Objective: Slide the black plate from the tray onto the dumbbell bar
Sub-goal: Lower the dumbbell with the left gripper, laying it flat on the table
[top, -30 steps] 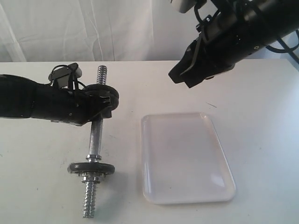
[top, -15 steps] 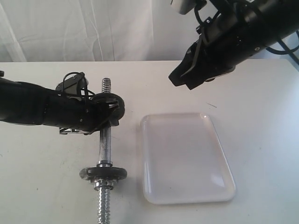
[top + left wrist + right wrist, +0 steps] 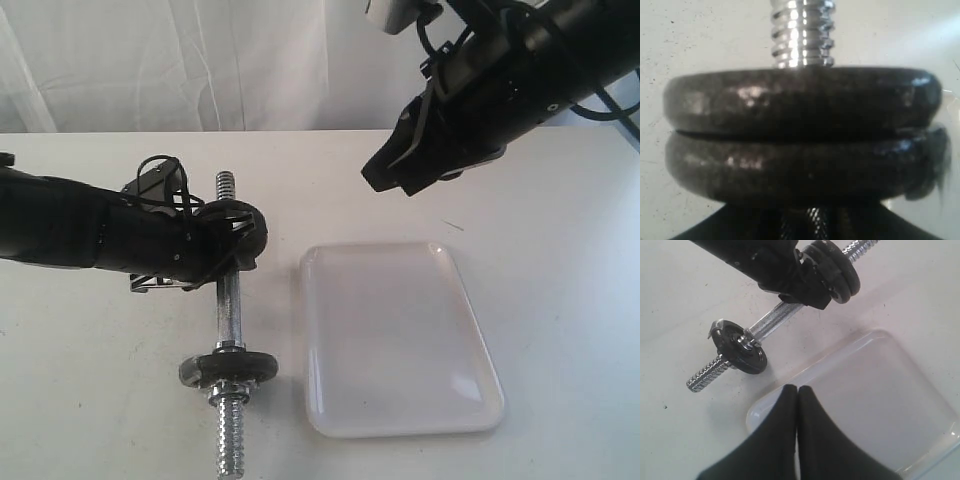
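Note:
The dumbbell bar (image 3: 229,300) is held left of the tray (image 3: 400,340), its threaded ends pointing away and toward the camera. My left gripper (image 3: 244,236) is shut on the bar's knurled middle (image 3: 815,222), right behind two black plates (image 3: 800,130) stacked on the far end (image 3: 836,269). A third black plate (image 3: 228,368) sits on the near end (image 3: 738,349). I cannot tell which plate came from the tray. My right gripper (image 3: 385,176) hangs shut and holding nothing, high above the tray's far corner (image 3: 798,389). The tray (image 3: 880,390) holds nothing.
A white curtain (image 3: 180,60) backs the white table (image 3: 560,260). The left arm (image 3: 70,232) lies low across the table's left side. The bar's near threaded end (image 3: 232,450) reaches close to the front edge of the view.
The left gripper and the bar have shifted right and toward the camera, closer to the tray. The right arm has barely moved.

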